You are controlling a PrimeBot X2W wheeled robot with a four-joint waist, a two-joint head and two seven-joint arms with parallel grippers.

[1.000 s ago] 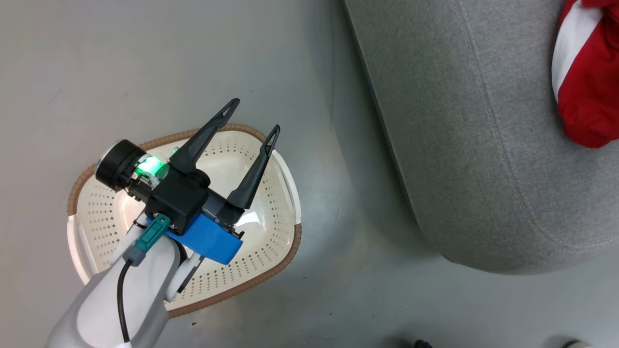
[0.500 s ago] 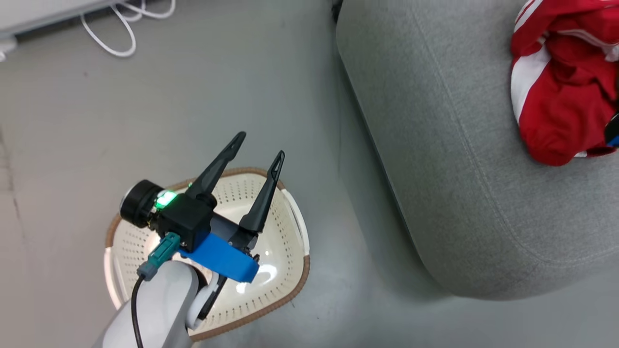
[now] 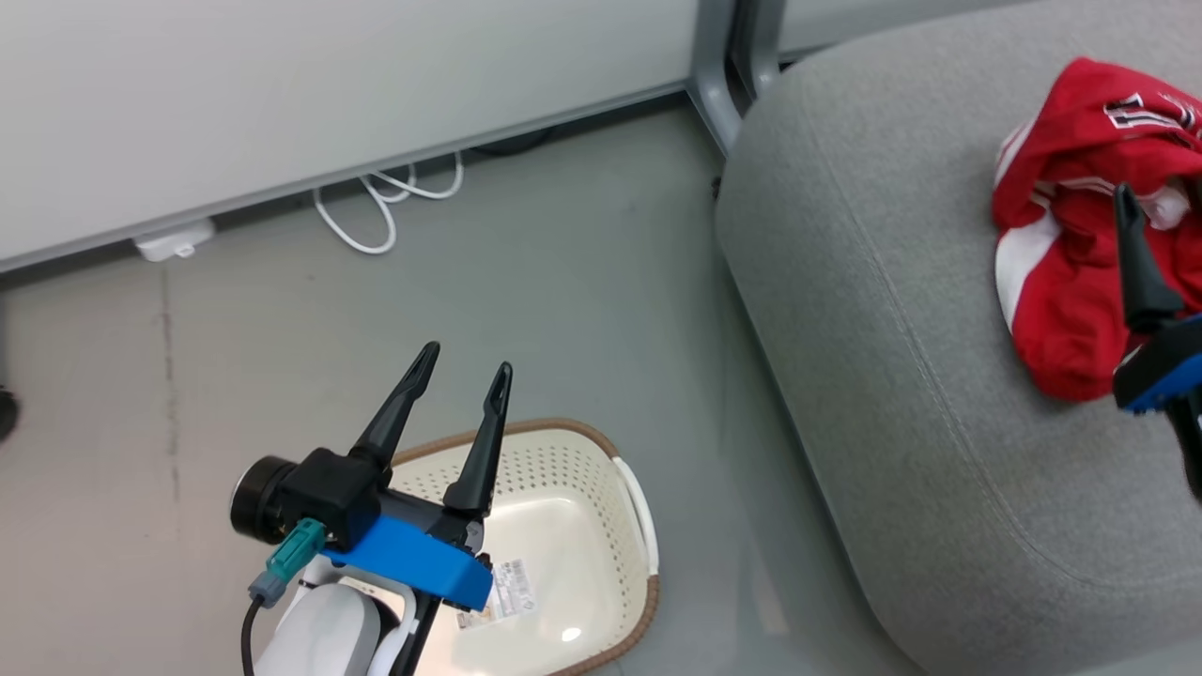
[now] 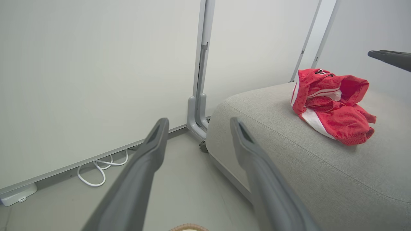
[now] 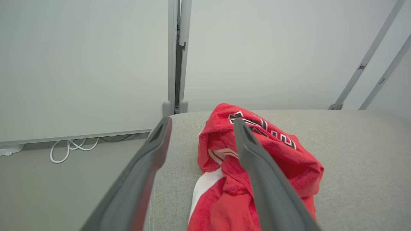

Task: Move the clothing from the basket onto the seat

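Note:
The clothing (image 3: 1061,253) is a crumpled red heap with white stripes and black-and-white numerals. It lies on the grey seat (image 3: 892,329), also seen in the right wrist view as clothing (image 5: 257,154) and seat (image 5: 353,144). The cream basket (image 3: 573,526) stands on the floor at lower centre, holding nothing but its barcode sticker. My left gripper (image 3: 465,359) hangs open and empty above the basket's far rim. My right gripper (image 5: 202,121) is open above the clothing, apart from it. One of its dark fingers (image 3: 1132,263) shows at the right edge.
A white wall panel (image 3: 329,84) runs along the back, with looped white cable (image 3: 385,202) and a white adapter (image 3: 174,242) at its foot. A grey metal post base (image 3: 718,103) stands by the seat's far corner. Grey floor (image 3: 563,282) lies between basket and seat.
The head view has shifted, bringing the wall and cables in. A finger of the right gripper has come in at the right edge over the clothing. The left gripper stays open above the basket.

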